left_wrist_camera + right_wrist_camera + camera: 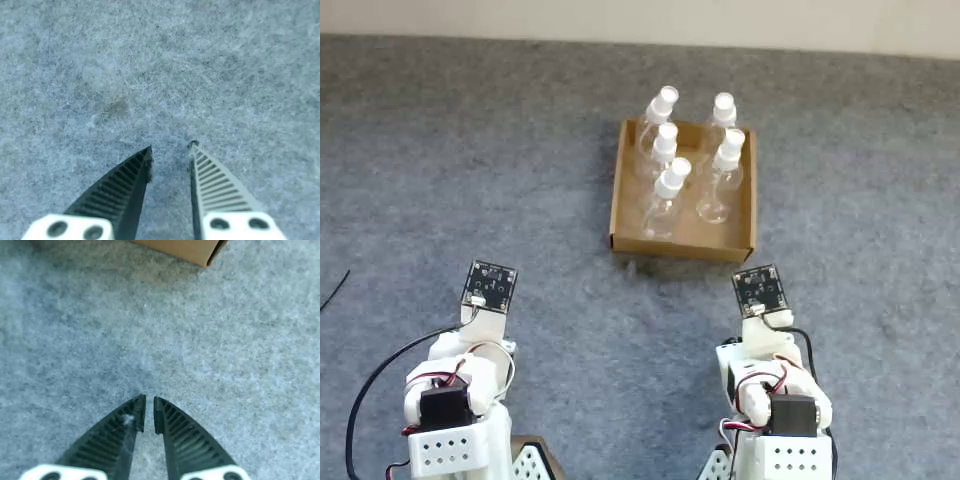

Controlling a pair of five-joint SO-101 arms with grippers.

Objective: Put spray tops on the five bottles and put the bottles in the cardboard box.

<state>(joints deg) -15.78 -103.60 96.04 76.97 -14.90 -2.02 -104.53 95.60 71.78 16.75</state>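
Left hand [170,148]: fingers [120,192] a little apart, with a narrow gap between the tips and nothing in it. One finger is black, the other pale. It hangs over the grey felt-covered table [150,55]. A faint brownish stain [115,107] marks the felt just beyond the tips.

Right hand [149,406]: fingers [187,440] together, only a hairline slit between the tips, holding nothing. Both fingers are black. Grey table [90,320] lies beneath it. A corner of the box [187,249] sits past the tips, apart from them.

From above, both arms sit at the near edge of the table [450,150]. The left arm [460,400] is off to the side of the box. The right arm [775,395] is in line with the box's near right corner. Neither arm touches the box. A black cable [370,385] loops out from the left arm.

Box [675,246]: shallow cardboard, open on top, in the middle of the table beyond the arms. The right arm is the nearer of the two.

Contents: five bottles [660,215], all standing upright inside the box. They are clear plastic, and each has a white spray top [672,178] on.
- Left side: three in a column, at the front, in the middle [666,140] and at the back wall [664,100].
- Right side: two, one forward [728,148] and one at the back [723,107].

The bottles stand close together; whether neighbours touch, I cannot tell. Some bare cardboard floor shows along the box's left wall and at the front right.
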